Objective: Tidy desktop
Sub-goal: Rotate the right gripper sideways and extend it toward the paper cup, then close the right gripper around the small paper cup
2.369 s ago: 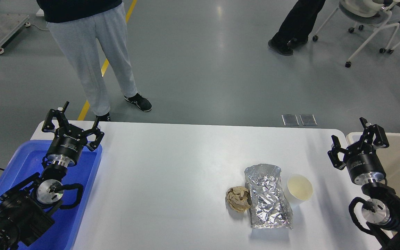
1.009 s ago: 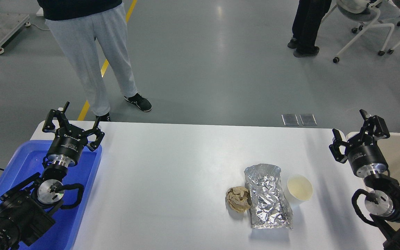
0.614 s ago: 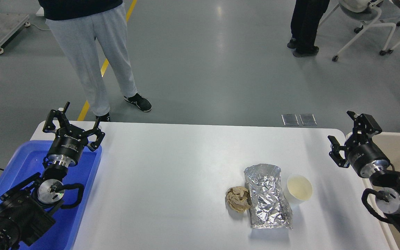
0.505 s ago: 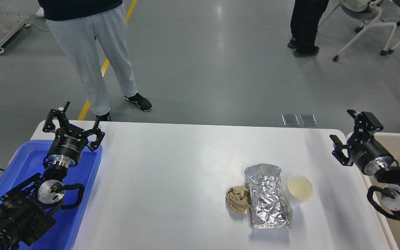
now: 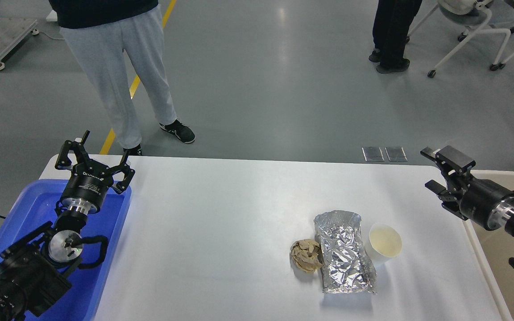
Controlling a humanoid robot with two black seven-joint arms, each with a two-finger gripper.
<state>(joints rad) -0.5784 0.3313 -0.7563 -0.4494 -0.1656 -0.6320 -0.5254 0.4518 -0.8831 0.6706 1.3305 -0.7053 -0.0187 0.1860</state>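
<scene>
On the glossy white desktop (image 5: pixel 221 223): one crumpled silver foil bag (image 5: pixel 344 252), one brown paper wad (image 5: pixel 305 255) left of it, one white cup (image 5: pixel 384 241) right. Left gripper (image 5: pixel 93 156) and right gripper (image 5: pixel 435 171) both gape, empty.

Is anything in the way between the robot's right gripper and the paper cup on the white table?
Nothing visible is. The right gripper, open, hangs over the desktop's far right corner, and only bare tabletop lies between it and the paper cup. The foil bag and crumpled paper sit on the cup's other side.
</scene>
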